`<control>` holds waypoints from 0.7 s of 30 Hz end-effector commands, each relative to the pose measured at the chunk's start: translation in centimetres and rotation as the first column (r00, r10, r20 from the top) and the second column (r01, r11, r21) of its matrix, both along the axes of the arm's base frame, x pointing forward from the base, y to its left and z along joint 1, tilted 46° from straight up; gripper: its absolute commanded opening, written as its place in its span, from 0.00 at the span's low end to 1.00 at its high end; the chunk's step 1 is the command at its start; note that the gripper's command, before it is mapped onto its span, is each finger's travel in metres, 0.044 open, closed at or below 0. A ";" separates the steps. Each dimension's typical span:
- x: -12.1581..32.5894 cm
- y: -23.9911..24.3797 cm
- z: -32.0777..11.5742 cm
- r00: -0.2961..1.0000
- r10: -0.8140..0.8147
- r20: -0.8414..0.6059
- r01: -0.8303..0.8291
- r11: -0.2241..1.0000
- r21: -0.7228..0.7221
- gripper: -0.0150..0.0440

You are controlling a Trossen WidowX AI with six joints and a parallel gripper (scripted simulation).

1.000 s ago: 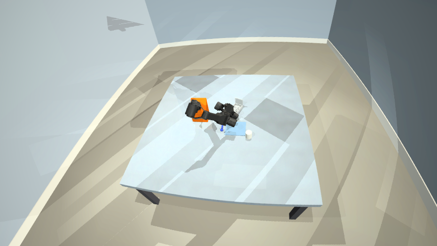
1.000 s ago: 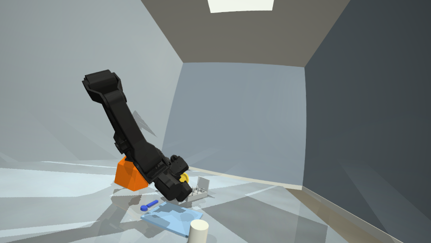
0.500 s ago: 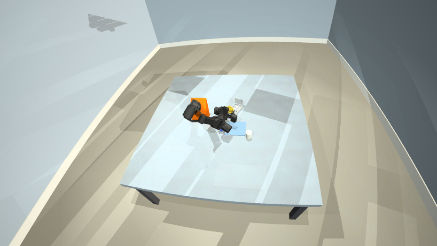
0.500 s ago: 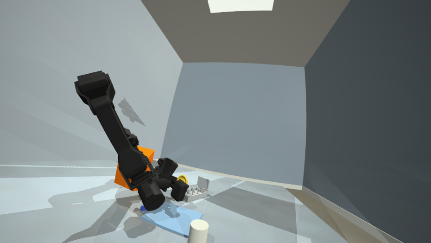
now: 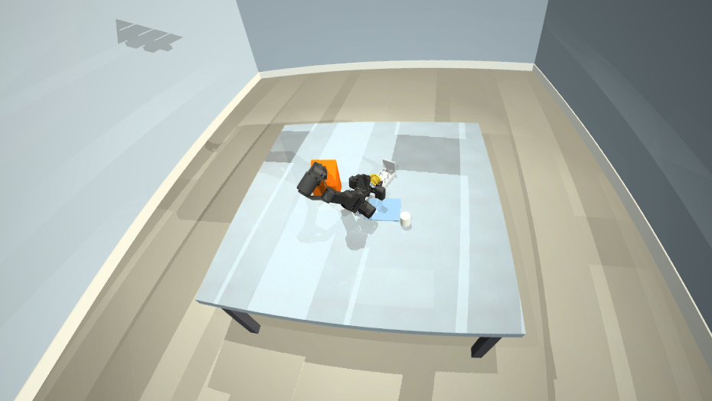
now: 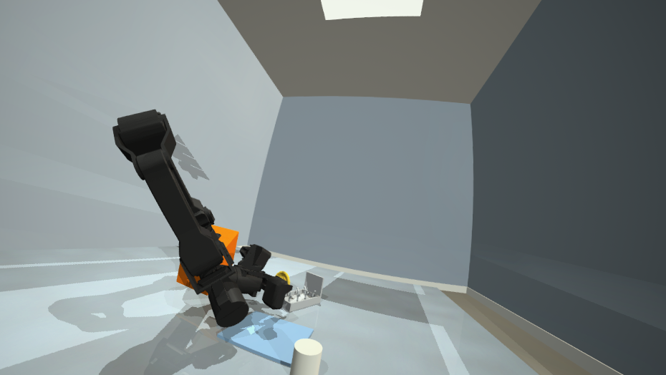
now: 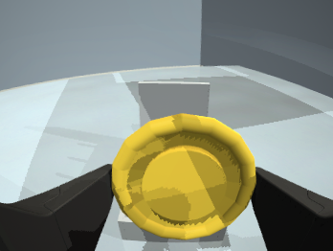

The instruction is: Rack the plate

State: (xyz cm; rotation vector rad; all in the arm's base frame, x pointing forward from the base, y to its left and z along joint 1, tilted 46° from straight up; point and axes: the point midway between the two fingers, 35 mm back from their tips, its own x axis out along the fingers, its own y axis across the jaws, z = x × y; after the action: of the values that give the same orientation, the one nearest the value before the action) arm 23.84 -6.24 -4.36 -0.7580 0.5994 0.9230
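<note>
The yellow plate (image 5: 375,178) (image 6: 283,276) (image 7: 184,182) is held edge to edge between the fingers of my gripper (image 5: 371,184) (image 6: 279,275) (image 7: 183,175), which is shut on it. Its round face is turned to the wrist camera, and it looks steeply tilted or upright in the exterior view. The white dish rack (image 5: 387,174) (image 6: 305,298) (image 7: 174,98), with short pegs and a tall back panel, stands on the table just beyond the plate. In the wrist view the plate hides most of the rack's pegs and slots. Whether plate and rack touch cannot be told.
A light blue board (image 5: 392,211) (image 6: 286,331) lies on the near side of the rack. A white cylinder (image 5: 405,219) (image 6: 307,356) stands by the board's corner. The orange block (image 5: 332,174) (image 6: 228,242) is at the arm's base. The arm passes over the table beside the board.
</note>
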 end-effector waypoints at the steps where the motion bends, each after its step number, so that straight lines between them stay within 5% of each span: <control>1: 0.3 0.7 -0.7 1.000 -0.001 -0.010 0.001 1.000 0.009 0.25; 21: 1.6 2.3 -2.5 1.000 0.007 0.004 -0.007 1.000 0.007 0.25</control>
State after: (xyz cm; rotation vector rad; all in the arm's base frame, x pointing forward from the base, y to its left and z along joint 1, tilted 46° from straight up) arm 25.43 -4.49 -6.29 -0.7631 0.5846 0.9227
